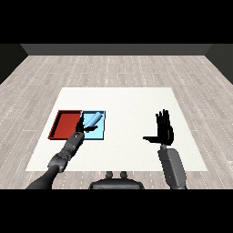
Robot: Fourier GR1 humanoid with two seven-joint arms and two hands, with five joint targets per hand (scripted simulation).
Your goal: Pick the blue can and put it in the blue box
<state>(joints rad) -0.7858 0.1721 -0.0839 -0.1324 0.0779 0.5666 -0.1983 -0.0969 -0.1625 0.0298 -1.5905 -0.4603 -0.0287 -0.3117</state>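
The blue can [94, 119] lies on its side, slanted, inside the light blue tray [101, 133]. My left hand [81, 130] is at the tray's near left corner, right by the can's lower end. Its fingers look spread and are not wrapped round the can. My right hand [164, 129] is held up over the table's right half, far from both trays, with straight fingers and the thumb sticking out to the left. It holds nothing.
The red tray [66, 124] lies directly left of the blue tray, touching it, and my left forearm [67, 152] reaches in just below its near right corner. White table surface [132, 118] stretches between the trays and my right hand.
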